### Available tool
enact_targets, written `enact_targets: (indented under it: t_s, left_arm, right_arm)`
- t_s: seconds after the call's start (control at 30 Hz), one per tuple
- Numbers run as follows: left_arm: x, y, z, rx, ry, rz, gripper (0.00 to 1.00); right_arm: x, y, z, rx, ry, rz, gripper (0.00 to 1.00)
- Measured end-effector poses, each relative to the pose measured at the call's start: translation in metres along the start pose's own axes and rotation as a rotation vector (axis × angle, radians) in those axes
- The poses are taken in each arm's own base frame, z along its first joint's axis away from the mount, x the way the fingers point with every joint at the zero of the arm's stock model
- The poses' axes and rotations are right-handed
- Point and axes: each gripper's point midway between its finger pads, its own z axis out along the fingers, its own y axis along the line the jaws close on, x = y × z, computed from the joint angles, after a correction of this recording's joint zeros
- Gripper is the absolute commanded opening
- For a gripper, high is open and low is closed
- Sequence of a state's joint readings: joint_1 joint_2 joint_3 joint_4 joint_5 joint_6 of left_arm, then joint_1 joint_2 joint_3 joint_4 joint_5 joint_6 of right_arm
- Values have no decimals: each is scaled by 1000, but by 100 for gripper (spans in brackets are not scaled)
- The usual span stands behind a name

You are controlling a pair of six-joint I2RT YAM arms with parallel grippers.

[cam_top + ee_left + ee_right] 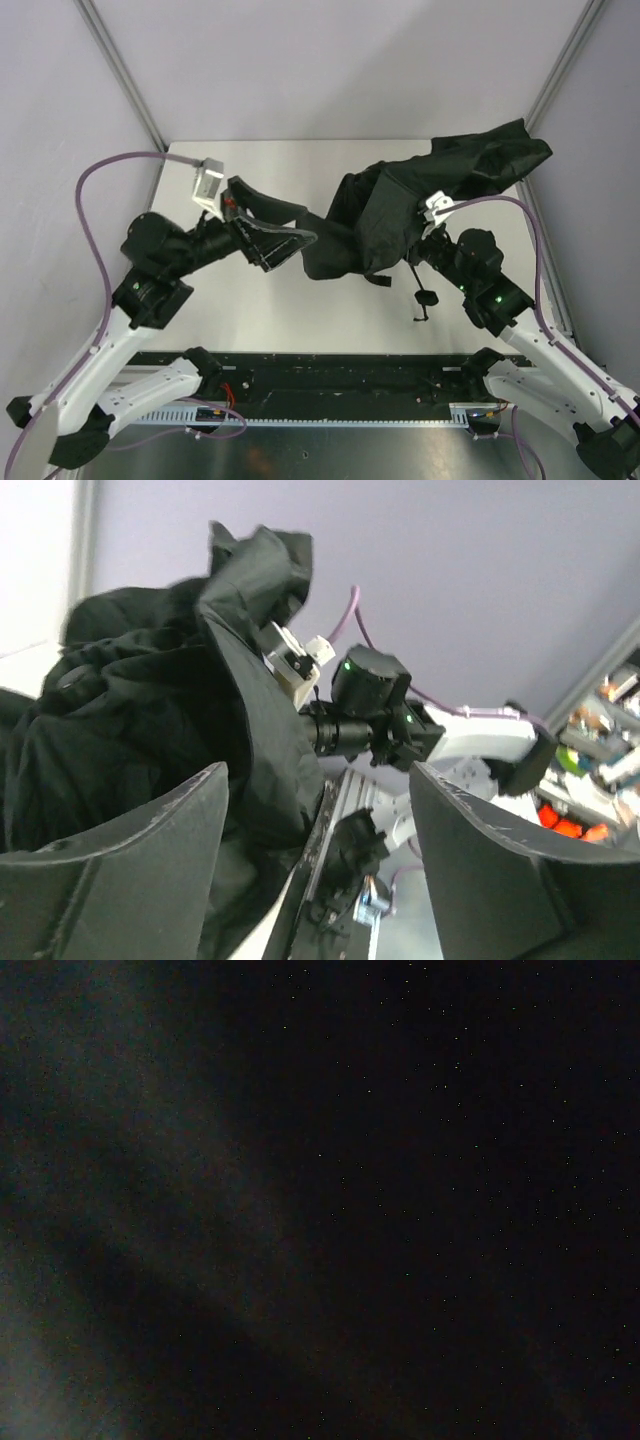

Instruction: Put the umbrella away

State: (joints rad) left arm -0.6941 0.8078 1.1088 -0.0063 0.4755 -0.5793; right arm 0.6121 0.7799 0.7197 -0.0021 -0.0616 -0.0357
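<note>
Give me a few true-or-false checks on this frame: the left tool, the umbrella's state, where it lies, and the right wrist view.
1. The left tool is open. True.
2. The umbrella is folded tight. False: it is loose and crumpled.
3. The right wrist view is almost wholly dark. True.
4. The umbrella lies at the left edge of the table. False: it spreads from the middle to the far right.

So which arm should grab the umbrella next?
Left, probably. The left gripper is open right beside the left end of the umbrella, so it looks free to grab. The right arm has its tip buried in the cloth, and its camera sees only dark.
</note>
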Motion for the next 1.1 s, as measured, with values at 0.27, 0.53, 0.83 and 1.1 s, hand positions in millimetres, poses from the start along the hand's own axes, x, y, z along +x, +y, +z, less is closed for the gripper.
enact_targets:
  t_s: [0.27,0.53,0.83,1.1]
  left_arm:
    - [54,15,31,59,209,29,67]
    - [99,20,39,37,339,136,50]
    - [112,53,49,-97,427,228,2]
    - [52,30,26,-125,252,307,0]
  right_arm:
    - [-12,23,2,-142,-57,-24,0]
    - [-17,28,-2,-180,-73,-17,0]
    - [-21,27,-12,-178,-84,-20,0]
    - [-18,11,-14,-83,-72,-7,0]
